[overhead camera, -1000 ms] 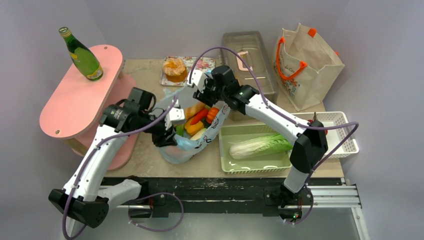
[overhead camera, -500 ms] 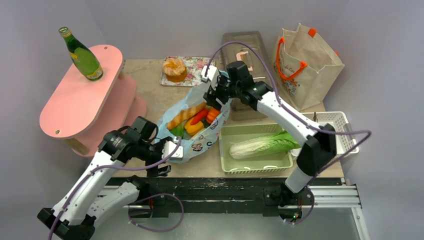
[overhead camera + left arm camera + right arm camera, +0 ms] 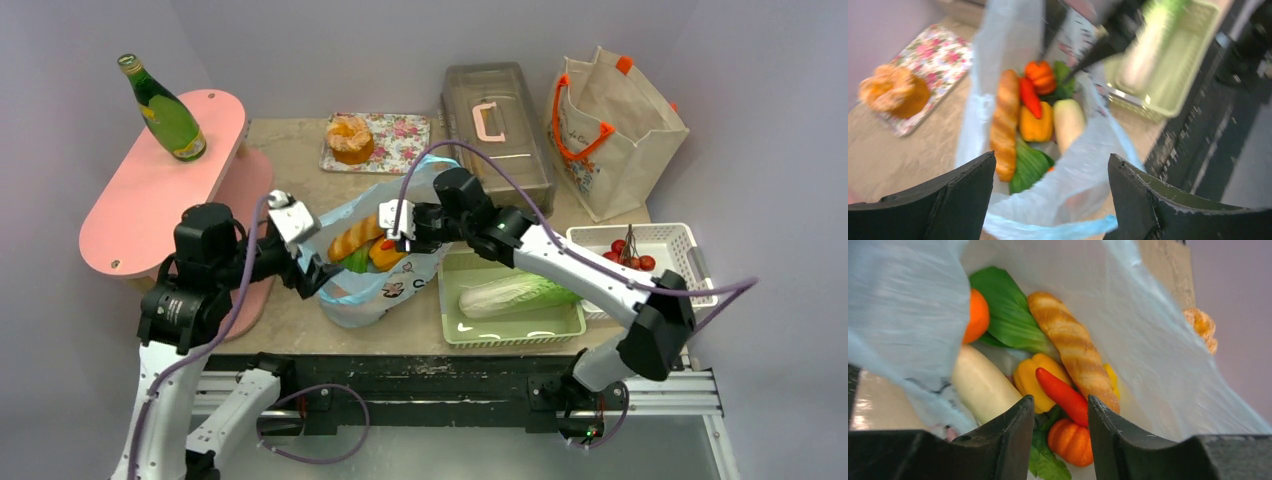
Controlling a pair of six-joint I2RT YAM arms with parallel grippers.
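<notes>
Evidently both were empty at the plastic bag (image 3: 385, 290): the left gripper (image 3: 320, 278) gaped wide at its near-left rim, while the right gripper (image 3: 392, 228), jaws slightly parted, hovered over its mouth, nearer the baguette (image 3: 352, 238), whose length ran away from it.

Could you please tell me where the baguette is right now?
The baguette lies inside the blue plastic bag, table centre in the top view, beside the yellow pepper.

Food-filled plastic bag (image 3: 1068, 185) between claw (image 3: 1050, 200) fingers
</notes>
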